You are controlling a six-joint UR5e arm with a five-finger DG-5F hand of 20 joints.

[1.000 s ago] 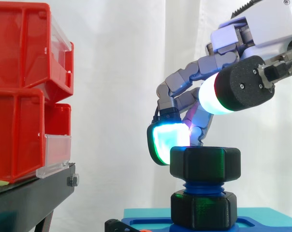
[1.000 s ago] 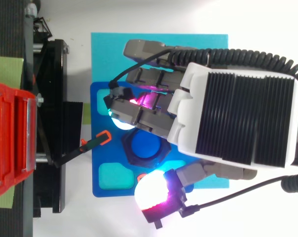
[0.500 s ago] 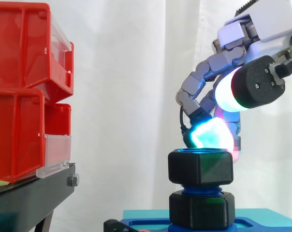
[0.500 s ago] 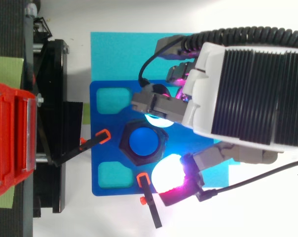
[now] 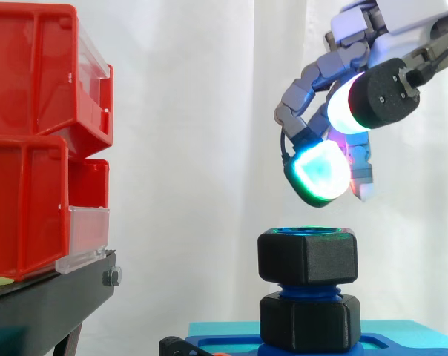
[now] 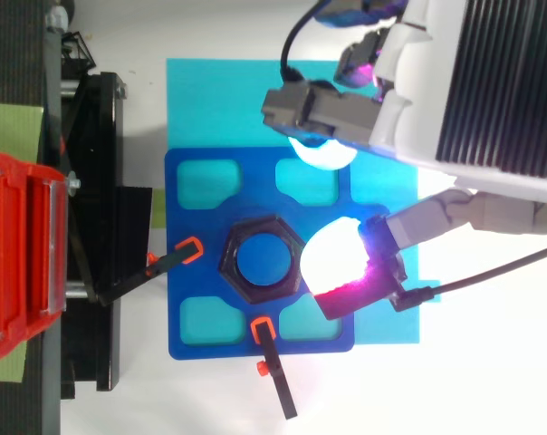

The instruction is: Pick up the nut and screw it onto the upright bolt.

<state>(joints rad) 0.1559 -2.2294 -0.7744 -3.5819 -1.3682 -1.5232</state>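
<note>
A black hexagonal nut (image 5: pixel 307 256) (image 6: pixel 261 259) sits on the top of the upright blue bolt (image 5: pixel 308 290), above a second black hex piece (image 5: pixel 309 322) at the bolt's base. The bolt stands in the middle of a blue fixture plate (image 6: pixel 194 313). My hand (image 5: pixel 357 100) (image 6: pixel 455 100) hangs above and to the right of the nut, clear of it. Its fingers are loosely bent and hold nothing; the glowing fingertips (image 5: pixel 319 172) are well above the nut's top face.
Red bins (image 5: pixel 38 141) stand stacked on a black stand (image 5: pixel 53 297) at the left. Two orange-tipped black clamps (image 6: pixel 169 263) (image 6: pixel 272 367) grip the fixture plate's left and lower edges. A cyan mat (image 6: pixel 201 100) lies under the plate.
The hand let go of the nut and rose up and away to the right. The nut stays on the bolt.
</note>
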